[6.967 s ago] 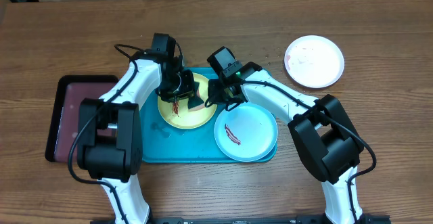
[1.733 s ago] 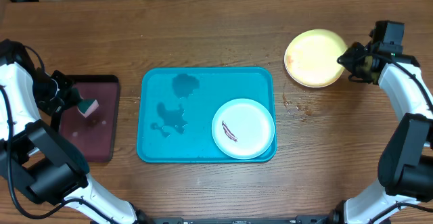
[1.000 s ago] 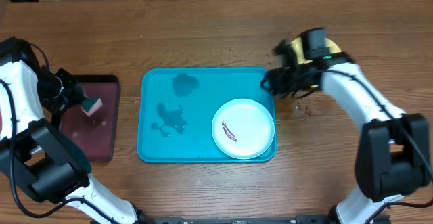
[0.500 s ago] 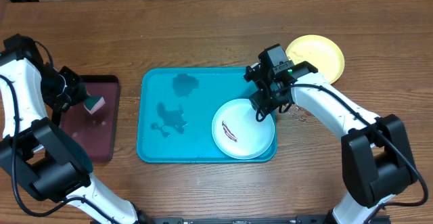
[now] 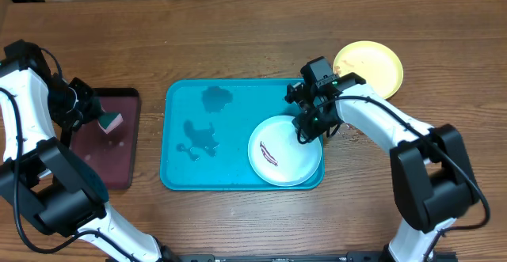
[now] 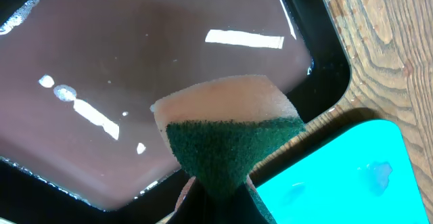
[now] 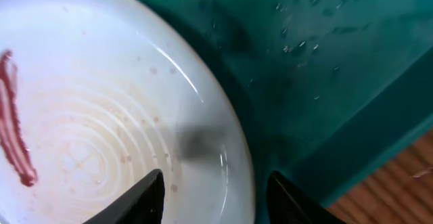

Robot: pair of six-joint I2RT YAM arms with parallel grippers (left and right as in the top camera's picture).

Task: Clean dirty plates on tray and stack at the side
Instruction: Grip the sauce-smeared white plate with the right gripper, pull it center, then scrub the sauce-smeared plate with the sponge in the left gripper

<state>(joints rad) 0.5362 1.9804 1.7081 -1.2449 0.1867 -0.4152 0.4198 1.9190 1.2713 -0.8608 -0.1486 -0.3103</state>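
The turquoise tray [image 5: 184,173] lies in the middle of the wooden surface [image 5: 253,32]; wet patches [image 5: 203,134] darken its left half; the light-blue-rimmed plate [image 5: 293,155] sits flat in its front right corner, with a red smear [image 5: 270,154] on the white centre; the right gripper [image 5: 310,126] is at the far right edge of this plate, jaws apart; in the wrist view one of its fingers [image 7: 145,198] is over the plate's centre and the other over the tray, with the rim between them; whether they touch the rim I cannot tell; the pale yellow plate [image 5: 368,69] lies off the tray on the surface at the far right; the left gripper [image 5: 101,119] hangs over the maroon tray [image 5: 119,163], jaws clamped on a sponge [image 6: 229,137], green scouring side toward the camera, pale side behind
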